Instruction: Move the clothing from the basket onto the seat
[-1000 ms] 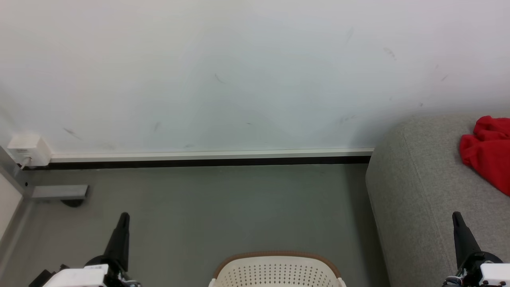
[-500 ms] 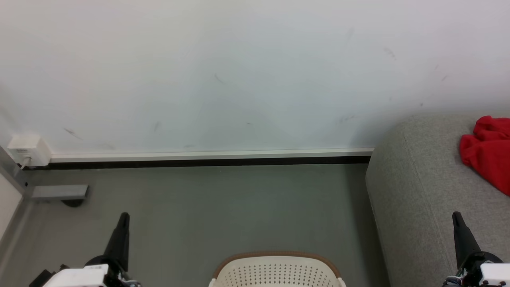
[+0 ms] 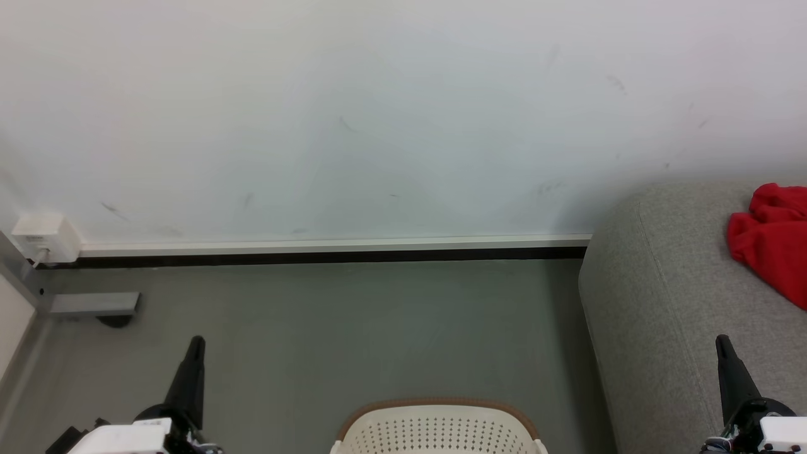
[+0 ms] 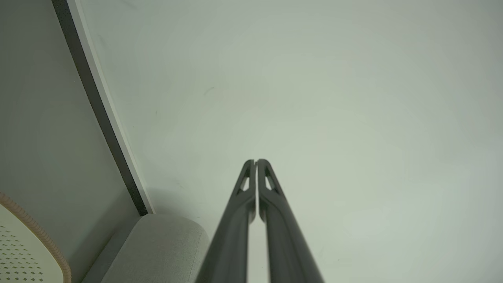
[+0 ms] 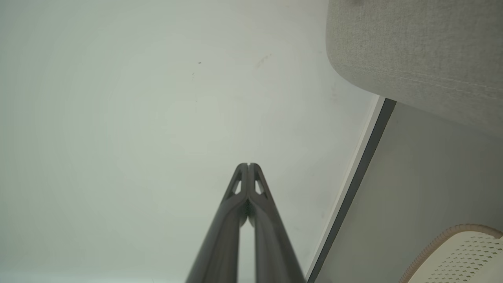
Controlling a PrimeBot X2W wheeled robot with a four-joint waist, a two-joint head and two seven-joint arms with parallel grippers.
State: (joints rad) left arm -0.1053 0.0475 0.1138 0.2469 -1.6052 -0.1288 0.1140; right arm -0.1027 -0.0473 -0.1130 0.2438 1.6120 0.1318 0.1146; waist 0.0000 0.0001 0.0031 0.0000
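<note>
Left gripper [image 3: 197, 343], right gripper [image 3: 722, 343]: fingers [image 4: 235, 224] together.

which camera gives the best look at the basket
The head view: the basket sits centred at the bottom edge, showing its brown rim arc and perforated wall, though cut off. The left and right wrist views each catch just a corner of rim and wall.

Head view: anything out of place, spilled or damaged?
Nothing stands out. The red clothing lies bunched on the grey seat. The basket stands on the floor. The left gripper and right gripper are shut, holding nothing. The wall bears only faint scuff marks.
</note>
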